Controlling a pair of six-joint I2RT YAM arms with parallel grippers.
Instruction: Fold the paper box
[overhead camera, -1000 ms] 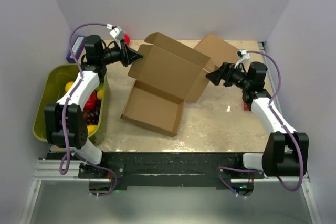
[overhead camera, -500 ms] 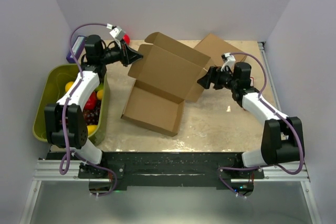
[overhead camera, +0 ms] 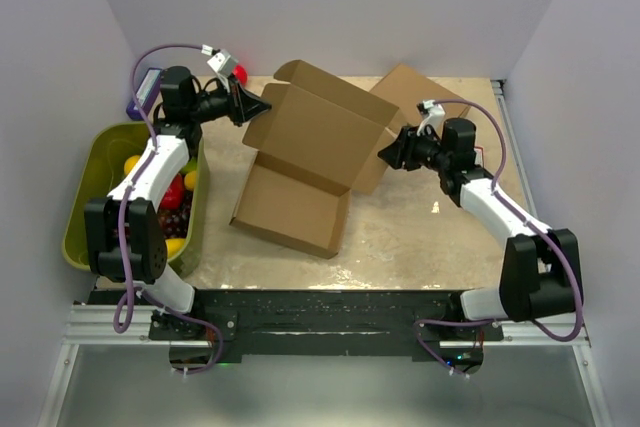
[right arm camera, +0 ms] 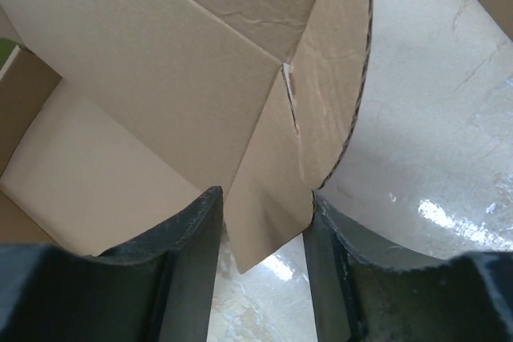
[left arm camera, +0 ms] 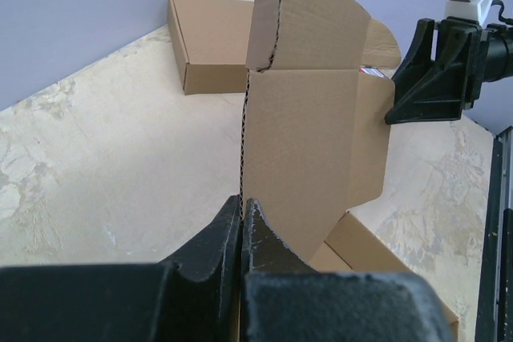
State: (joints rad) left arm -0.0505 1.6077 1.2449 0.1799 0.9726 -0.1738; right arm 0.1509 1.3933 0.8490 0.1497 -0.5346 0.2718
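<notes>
The paper box (overhead camera: 310, 162) lies in the middle of the bench (overhead camera: 420, 237), only half formed. Its shallow tray part rests flat on the surface, on the side nearer to the arms. Its large lid panel stands raised and tilted above the tray, between the two arms, with side flaps at both ends.

The left jaws are clenched on the thin edge of the flap at the left end of this panel. In the left wrist view we see the two black fingers (left arm camera: 212, 246) pressed together with the cardboard edge rising from between them.

The right jaws are released and stand apart at the right end of the panel. The rounded corner of a flap sits in the gap between them, and one finger (right arm camera: 337, 238) touches its edge.

Behind the raised panel, at the far right, a second brown carton (overhead camera: 420, 95) lies fully formed and partly hidden. At the left border of the bench stands a green bin (overhead camera: 78, 209) with coloured fruit (overhead camera: 172, 197) inside.
</notes>
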